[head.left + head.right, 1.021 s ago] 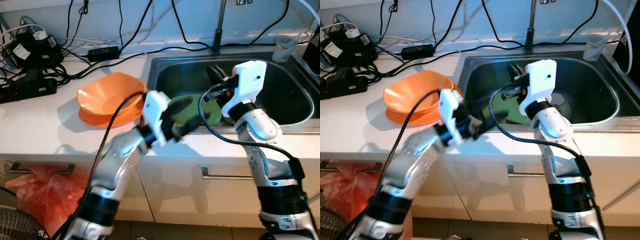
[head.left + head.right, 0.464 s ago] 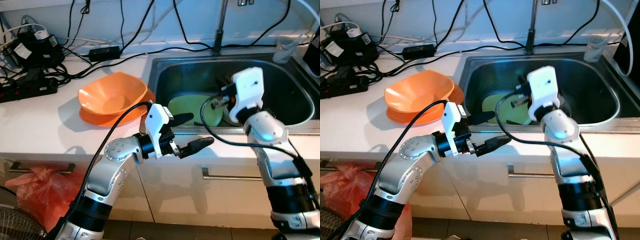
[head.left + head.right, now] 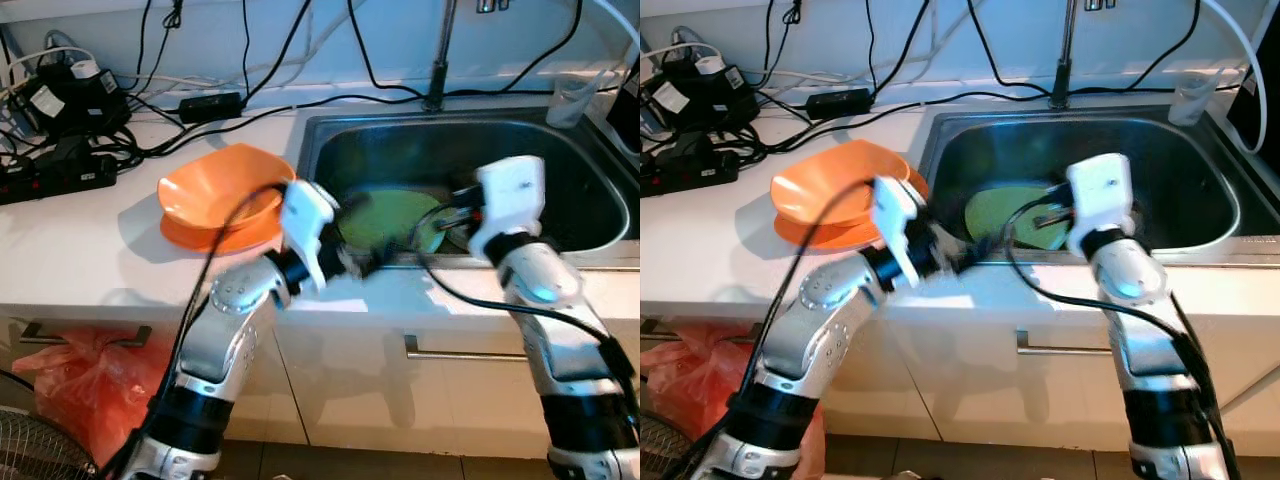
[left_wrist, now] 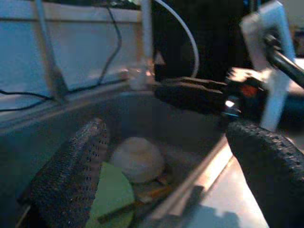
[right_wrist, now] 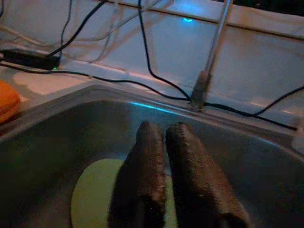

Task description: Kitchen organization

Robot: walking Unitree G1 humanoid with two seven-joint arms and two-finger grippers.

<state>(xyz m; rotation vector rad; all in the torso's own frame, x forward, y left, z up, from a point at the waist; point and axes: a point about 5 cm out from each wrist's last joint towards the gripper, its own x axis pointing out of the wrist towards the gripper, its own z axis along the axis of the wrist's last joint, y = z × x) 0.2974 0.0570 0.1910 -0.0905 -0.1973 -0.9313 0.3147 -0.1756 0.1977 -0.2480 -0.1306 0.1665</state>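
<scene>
White countertop (image 3: 90,250) is filling the left and centre of the head views, with a rectangular stainless-steel sink (image 3: 590,215) set into it toward the upper right and white cabinet fronts showing along the lower part of the frame. Black cables and a black power strip (image 3: 55,175) are lying along the back of the counter at the upper left, and a chrome tap stem (image 3: 437,70) is rising behind the sink at the top centre. An orange plastic bowl (image 3: 215,190) is sitting on a flat orange plate (image 3: 205,237) on the counter, just left of the sink's corner. A round, flat light-green plate (image 3: 385,215) is lying on the sink bottom, near the front wall, in the middle of the frame. The left gripper (image 3: 365,262) is reaching from the lower left to the sink's front rim, just before the green plate; in the left wrist view its two black fingers (image 4: 71,175) are standing well apart, with a pale upturned bowl (image 4: 137,159) lying in the sink between them. The right gripper (image 5: 173,180) is held level above the sink, over the right edge of the green plate, and its two fingers are pressed nearly together with nothing held between them. A clear plastic cup (image 3: 570,95) is standing at the sink's far right corner, and an orange plastic bag (image 3: 70,390) is sitting at the lower left by the cabinets.
</scene>
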